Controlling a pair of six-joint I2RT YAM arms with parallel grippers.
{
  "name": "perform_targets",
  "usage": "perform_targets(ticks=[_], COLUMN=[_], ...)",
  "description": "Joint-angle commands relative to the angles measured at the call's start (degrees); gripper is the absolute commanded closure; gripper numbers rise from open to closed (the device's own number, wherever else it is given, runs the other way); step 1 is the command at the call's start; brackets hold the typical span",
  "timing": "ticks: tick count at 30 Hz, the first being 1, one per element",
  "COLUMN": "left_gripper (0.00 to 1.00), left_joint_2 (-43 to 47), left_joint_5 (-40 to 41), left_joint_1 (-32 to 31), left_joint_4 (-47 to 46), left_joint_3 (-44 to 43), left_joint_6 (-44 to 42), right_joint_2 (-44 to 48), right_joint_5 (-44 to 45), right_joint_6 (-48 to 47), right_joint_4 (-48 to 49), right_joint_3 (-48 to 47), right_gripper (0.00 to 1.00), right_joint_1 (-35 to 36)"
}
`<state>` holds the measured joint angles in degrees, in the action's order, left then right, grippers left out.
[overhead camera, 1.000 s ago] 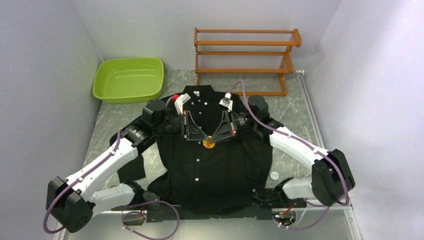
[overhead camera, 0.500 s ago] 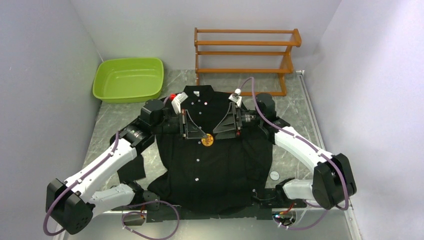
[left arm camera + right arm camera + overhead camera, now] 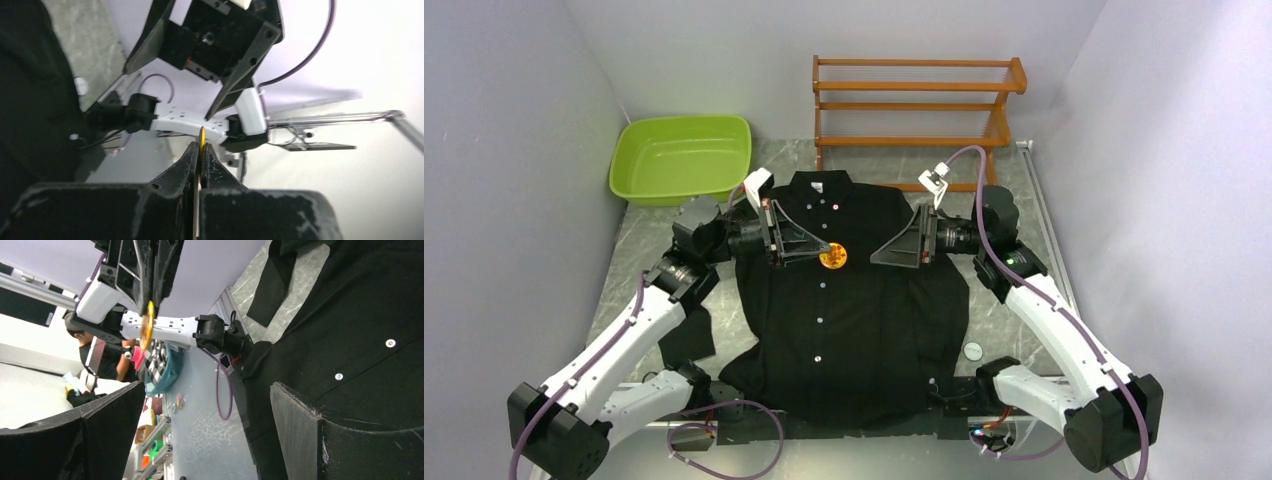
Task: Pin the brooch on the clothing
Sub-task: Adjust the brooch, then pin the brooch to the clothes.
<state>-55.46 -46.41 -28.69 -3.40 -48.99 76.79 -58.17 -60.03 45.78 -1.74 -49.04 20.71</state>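
The left end effector (image 3: pixel 822 250) is clenched on the brooch (image 3: pixel 832 257), which juts from its tips edge-on between the fingers. It looks lifted clear of the shirt (image 3: pixel 854 330) spread on the surface (image 3: pixel 634 245) beneath. The right end effector (image 3: pixel 876 257) faces it from just past the brooch, apart, its jaws wide and empty. The left is nearer, so pinning likely means lowering the brooch onto the chest cloth.

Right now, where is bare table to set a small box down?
Bare table lies between the green basin and the left arm, and between the shirt and the right arm, by a small white disc. Crowded: above the chest, the left gripper holding the brooch faces the open right gripper.
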Motion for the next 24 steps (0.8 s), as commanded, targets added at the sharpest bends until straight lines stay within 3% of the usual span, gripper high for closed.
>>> perform_targets(ticks=[1,6,16,21,24], left_gripper=[0.97,0.97,0.97,0.97,0.98], left_joint_2=[0.2,-0.2,-1.9,-1.0,-0.9], left_joint_5=[-1.2,-1.5,-2.1,-1.9,-3.2], left_joint_1=[0.4,0.4,0.4,0.4,0.4], left_joint_4=[-14.8,-14.4,-32.0,-27.5,-21.0], left_joint_3=[2.7,1.4,5.6,4.4,1.3], left_joint_6=[15.9,17.7,32.0,28.5,20.8], right_joint_2=[2.3,3.1,3.6,3.3,3.1], right_joint_5=[0.5,1.1,1.3,1.4,1.9], right_joint_6=[-5.7,-9.6,-9.5,-9.8,-10.6], right_joint_4=[-1.6,-4.9,-3.8,-4.0,-4.6], right_joint_3=[-3.2,-4.9,-4.0,-4.1,-4.1], right_gripper=[0.00,0.00,0.00,0.00,0.00], right_joint_1=[-0.2,-0.2,-0.2,-0.2,-0.2])
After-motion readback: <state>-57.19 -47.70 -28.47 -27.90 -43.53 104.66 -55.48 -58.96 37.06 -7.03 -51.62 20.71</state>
